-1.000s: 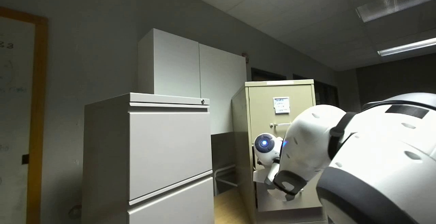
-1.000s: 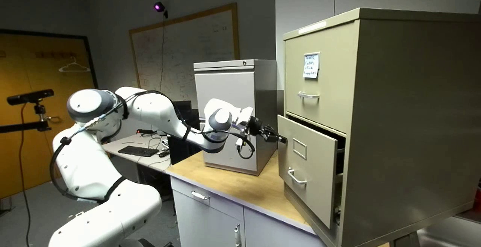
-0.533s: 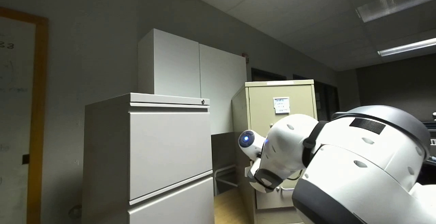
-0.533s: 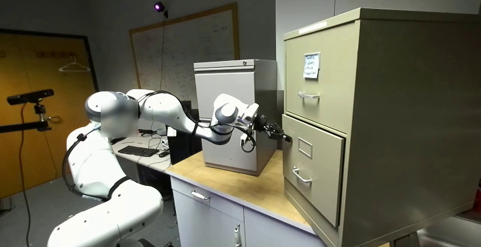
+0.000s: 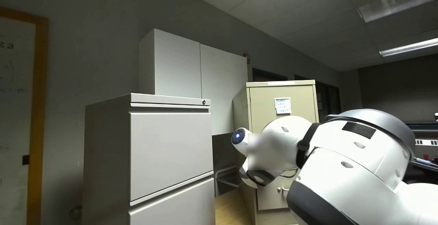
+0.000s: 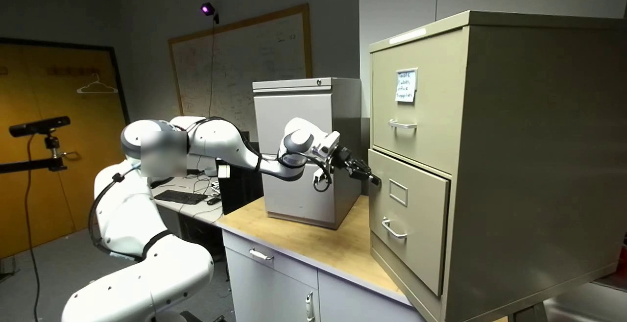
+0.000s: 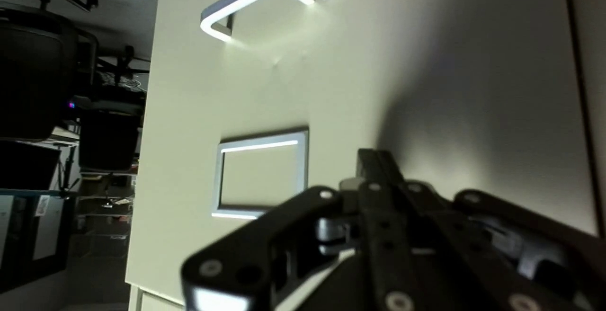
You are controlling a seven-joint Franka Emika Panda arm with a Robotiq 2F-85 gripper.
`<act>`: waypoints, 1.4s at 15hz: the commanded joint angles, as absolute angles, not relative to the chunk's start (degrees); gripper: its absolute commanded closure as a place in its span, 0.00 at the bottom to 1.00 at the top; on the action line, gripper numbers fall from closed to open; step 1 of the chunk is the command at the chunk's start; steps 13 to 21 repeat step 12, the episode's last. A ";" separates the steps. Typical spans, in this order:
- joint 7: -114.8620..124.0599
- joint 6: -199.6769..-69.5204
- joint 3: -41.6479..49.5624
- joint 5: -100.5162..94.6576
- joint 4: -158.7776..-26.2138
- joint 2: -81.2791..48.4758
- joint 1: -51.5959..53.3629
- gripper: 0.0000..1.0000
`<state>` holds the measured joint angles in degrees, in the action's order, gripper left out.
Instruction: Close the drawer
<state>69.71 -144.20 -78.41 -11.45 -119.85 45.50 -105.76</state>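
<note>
In the tan cabinet (image 6: pixel 529 165), the lower drawer (image 6: pixel 416 214) sits nearly flush beneath the top drawer (image 6: pixel 438 101), so most of the closing looks done. The gripper (image 7: pixel 377 154) has its fingers (image 7: pixel 367 162) pressed together with nothing between them, their tips at the drawer's front (touching, it seems, though the contact itself is hard to make out). A dark seam (image 6: pixel 446 236) down the side suggests that at most a last small push is left.
</note>
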 commanded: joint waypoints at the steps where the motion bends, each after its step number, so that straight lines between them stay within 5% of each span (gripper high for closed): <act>1: 69.59 -147.70 -85.16 -10.03 -112.57 44.32 -114.68 1.00; 21: 72.78 -148.10 -88.54 -6.51 -109.71 46.61 -119.12 1.00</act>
